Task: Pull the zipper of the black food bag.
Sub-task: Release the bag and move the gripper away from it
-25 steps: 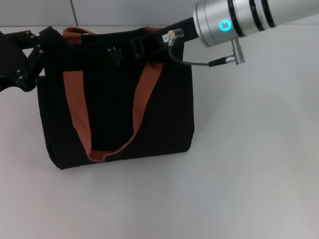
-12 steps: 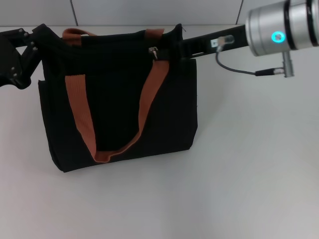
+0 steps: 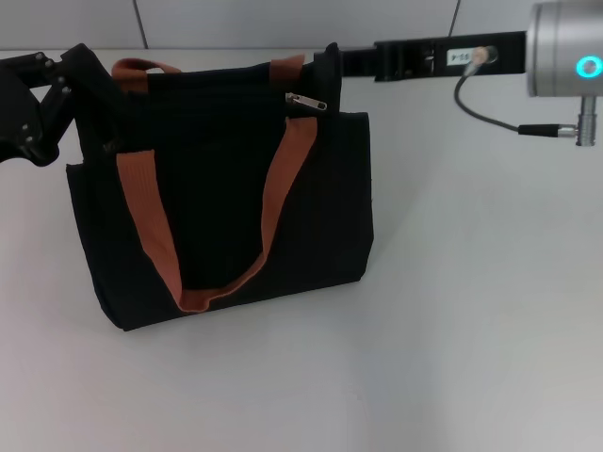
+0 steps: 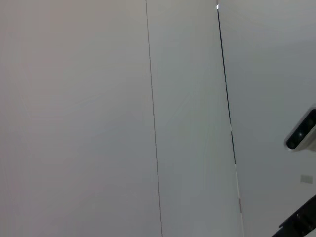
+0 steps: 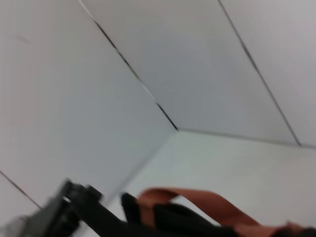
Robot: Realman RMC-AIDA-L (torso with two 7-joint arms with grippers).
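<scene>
The black food bag [image 3: 226, 207] stands at the left centre of the head view, with two rust-orange straps [image 3: 283, 188]. The silver zipper [image 3: 306, 102] lies on the zip track near the bag's top right, next to the right strap, with nothing touching it. My right gripper [image 3: 330, 55] reaches in from the right, its tip at the bag's top right corner, just above and right of the zipper. My left gripper [image 3: 80, 66] is shut on the bag's top left corner. The right wrist view shows a strap [image 5: 187, 197] and the bag's rim.
The bag rests on a white table [image 3: 452, 330] with a grey panelled wall behind [image 3: 283, 19]. The right arm's silver wrist and its cable [image 3: 490, 113] hang over the table's back right. The left wrist view shows wall panels [image 4: 98, 123], a black camera-like device and a bit of the gripper.
The right arm has drawn back to the right. The zipper slid right along the top with it, then came free of the gripper and now lies on the bag. The left gripper stayed put.
</scene>
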